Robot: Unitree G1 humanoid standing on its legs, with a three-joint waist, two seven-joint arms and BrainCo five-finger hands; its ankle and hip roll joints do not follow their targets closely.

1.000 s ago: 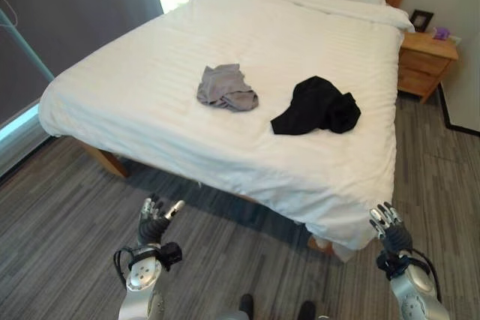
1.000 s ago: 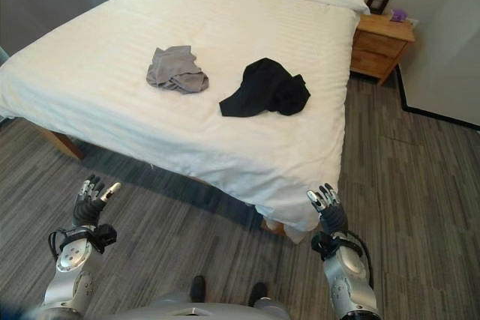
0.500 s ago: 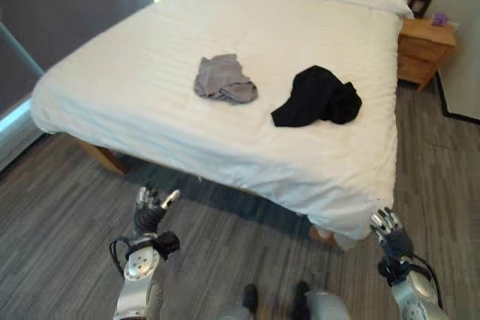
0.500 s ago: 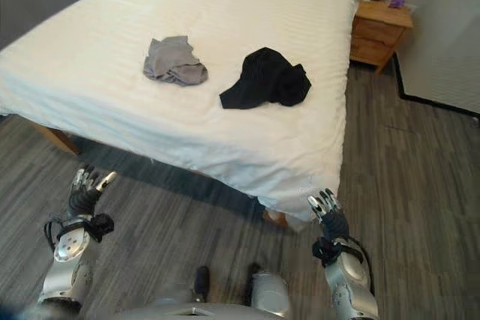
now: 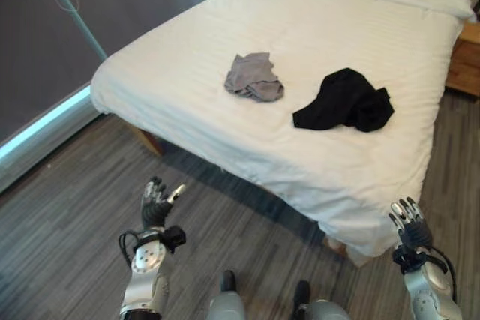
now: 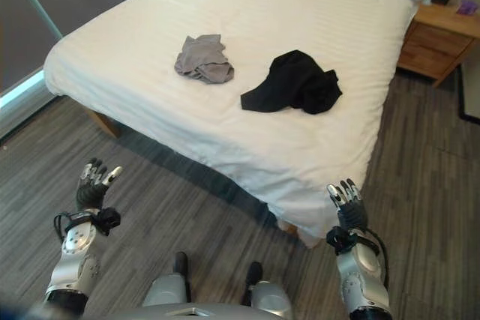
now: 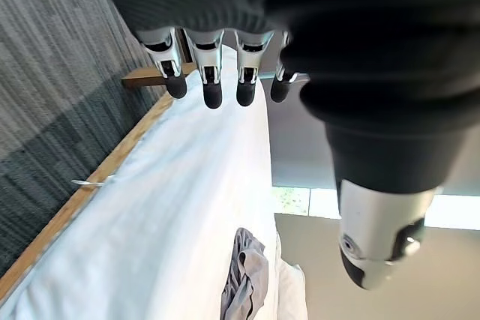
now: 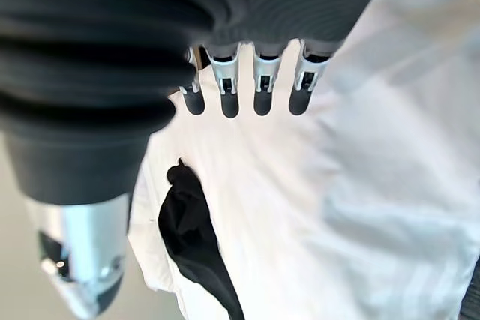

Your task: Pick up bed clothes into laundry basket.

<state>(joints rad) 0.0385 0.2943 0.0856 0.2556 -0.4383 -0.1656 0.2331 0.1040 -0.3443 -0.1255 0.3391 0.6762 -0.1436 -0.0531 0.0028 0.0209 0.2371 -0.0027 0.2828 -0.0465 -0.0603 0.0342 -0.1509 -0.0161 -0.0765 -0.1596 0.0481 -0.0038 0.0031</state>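
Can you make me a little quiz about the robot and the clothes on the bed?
1. True or false: the crumpled grey garment lies on the white bed.
2. Which sits nearer the wooden nightstand: A) grey garment, B) crumpled black garment?
3. Fill in: both the left hand and right hand are ___ and hold nothing.

Key: 1 true; 2 B; 3 open.

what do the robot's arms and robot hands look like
Both arms are silver-grey metal. Each wrist and the back of each hand sit under a dark ribbed cover. The left robot hand and the right robot hand have silver fingers with dark rounded tips, and a thicker silver thumb with a dark end, set apart from the fingers.
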